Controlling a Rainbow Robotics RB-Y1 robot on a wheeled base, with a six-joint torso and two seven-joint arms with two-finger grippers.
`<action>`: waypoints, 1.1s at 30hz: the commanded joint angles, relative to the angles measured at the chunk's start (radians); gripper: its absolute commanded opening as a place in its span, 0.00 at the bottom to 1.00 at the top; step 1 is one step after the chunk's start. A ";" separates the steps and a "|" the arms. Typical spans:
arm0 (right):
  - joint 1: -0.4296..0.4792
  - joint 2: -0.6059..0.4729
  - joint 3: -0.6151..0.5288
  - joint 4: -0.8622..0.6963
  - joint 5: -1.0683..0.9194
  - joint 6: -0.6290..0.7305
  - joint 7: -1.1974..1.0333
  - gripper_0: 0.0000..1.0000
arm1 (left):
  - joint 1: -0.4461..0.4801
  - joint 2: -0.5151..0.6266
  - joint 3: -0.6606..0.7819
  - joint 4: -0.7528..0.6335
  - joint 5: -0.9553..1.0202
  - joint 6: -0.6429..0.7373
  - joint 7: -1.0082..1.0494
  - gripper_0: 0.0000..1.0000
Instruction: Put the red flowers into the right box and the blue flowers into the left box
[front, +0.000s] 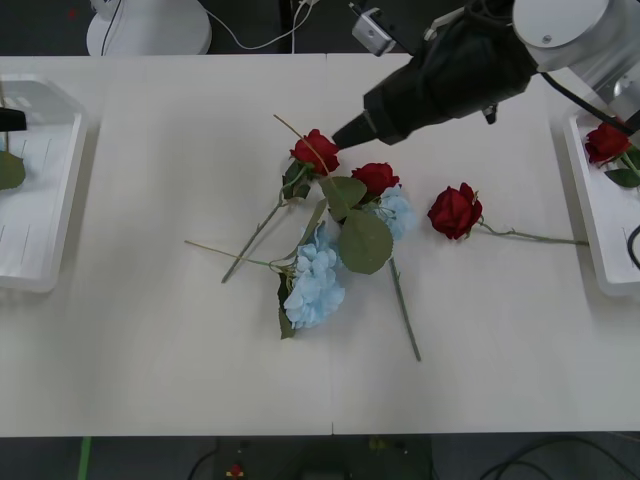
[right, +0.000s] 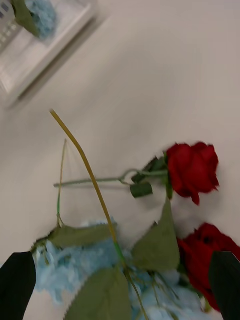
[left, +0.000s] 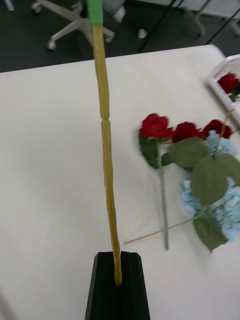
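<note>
Three red flowers lie on the table: one (front: 315, 150) by the right gripper, one (front: 375, 178) in the pile, one (front: 455, 210) apart to the right. A fourth red flower (front: 605, 142) lies in the right box (front: 600, 250). Two blue flowers (front: 315, 285) (front: 397, 212) lie tangled in the pile. My right gripper (front: 342, 134) (right: 122, 257) hangs open just above the pile, with a red flower (right: 192, 167) ahead of it. My left gripper (front: 10, 118) (left: 118, 280) is over the left box (front: 40, 255), shut on a blue flower's tan stem (left: 106, 150). Another blue flower lies in the left box.
A tan stem (right: 85, 165) sticks up from the pile in front of the right gripper. Large green leaves (front: 365, 240) cover part of the blue flowers. Office chair bases (front: 150, 25) stand beyond the table's far edge.
</note>
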 joint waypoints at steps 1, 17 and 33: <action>-0.045 -0.155 0.073 -0.034 0.038 0.071 0.064 1.00 | 0.077 0.141 0.045 -0.012 -0.114 -0.085 0.097 0.00; 0.125 -0.327 0.122 -0.083 0.337 0.094 0.503 1.00 | 0.157 0.158 0.184 0.115 -0.697 -0.238 0.163 0.00; 0.174 -0.236 0.169 0.056 0.418 0.025 0.566 1.00 | 0.149 0.019 0.143 0.108 -1.013 -0.220 0.308 0.00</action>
